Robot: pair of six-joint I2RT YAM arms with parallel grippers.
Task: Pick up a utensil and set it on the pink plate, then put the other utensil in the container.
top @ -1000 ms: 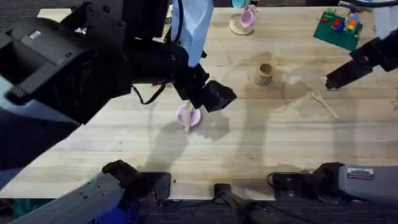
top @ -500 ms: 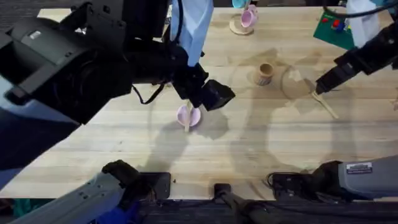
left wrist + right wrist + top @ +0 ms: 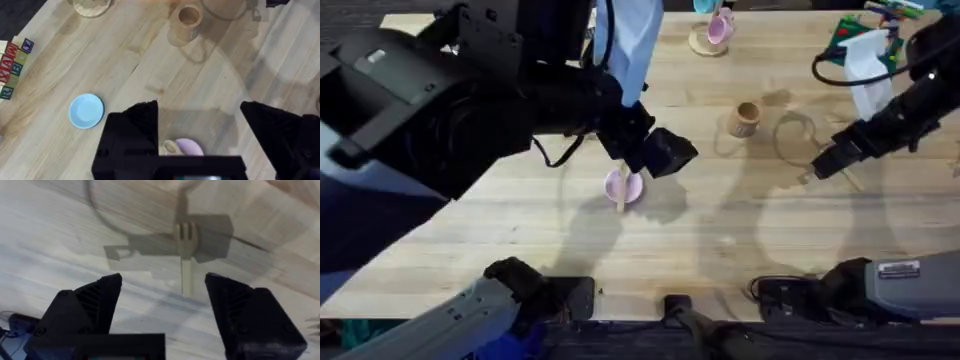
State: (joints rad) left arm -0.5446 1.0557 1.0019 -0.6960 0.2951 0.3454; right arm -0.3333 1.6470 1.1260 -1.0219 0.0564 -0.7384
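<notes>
Your right gripper (image 3: 162,305) hangs over the fork (image 3: 185,255) with its fingers spread wide and nothing between them; the fork lies flat on the tabletop (image 3: 60,240) just ahead of the gap, handle pointing back toward you. If you descend from here, I judge the fingers may land behind the tines and pinch only the thin handle end, so it could tip or slip out on the carry. The container (image 3: 744,119) stands off to the gripper's far side, a narrow target. Your left gripper (image 3: 200,127) is also spread, empty, hovering high and off to the side of the pink plate (image 3: 189,148), where the spoon (image 3: 170,147) already rests.
</notes>
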